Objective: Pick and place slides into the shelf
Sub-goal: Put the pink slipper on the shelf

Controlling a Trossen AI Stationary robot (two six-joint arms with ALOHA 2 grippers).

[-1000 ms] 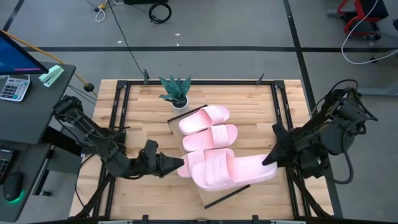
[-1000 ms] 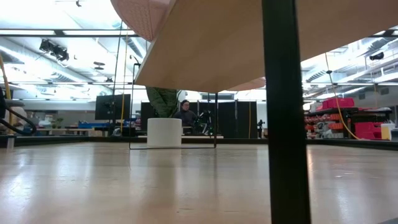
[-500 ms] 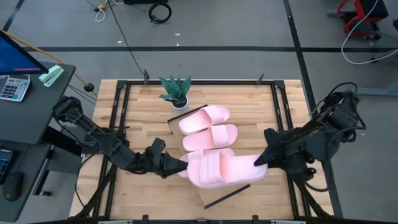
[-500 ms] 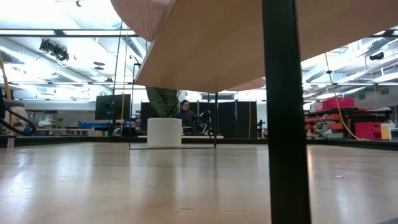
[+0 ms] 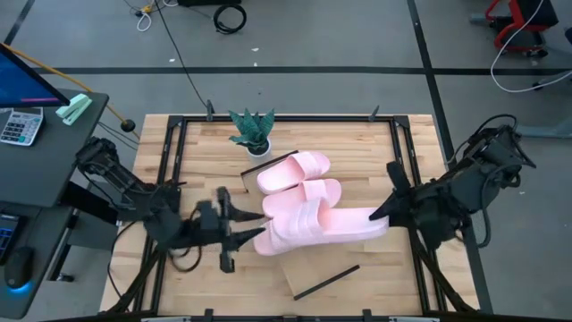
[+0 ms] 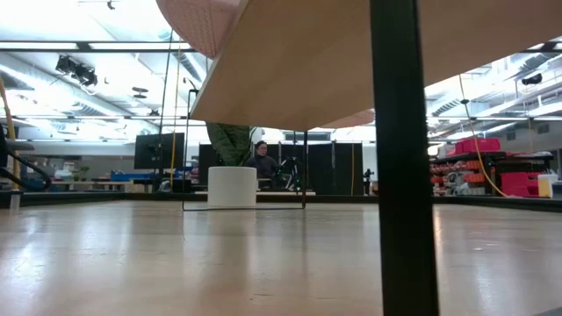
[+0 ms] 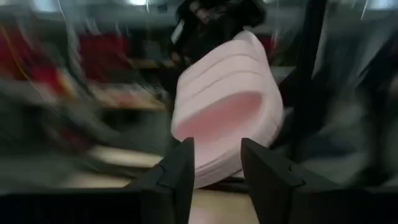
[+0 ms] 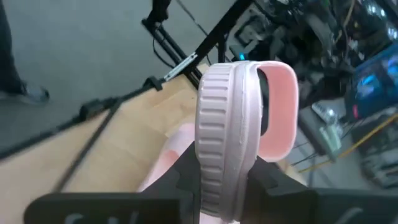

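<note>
high view – right gripper clamps one end of a pink slide, left gripper part-open at another slide.

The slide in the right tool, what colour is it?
Pale pink; the slide shows best in the right wrist view.

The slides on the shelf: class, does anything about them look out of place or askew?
No. Three slides lie flat on the shelf, and a fourth slide is held in the air above it, pinched by the right gripper at one end, with the left gripper at the other.
</note>
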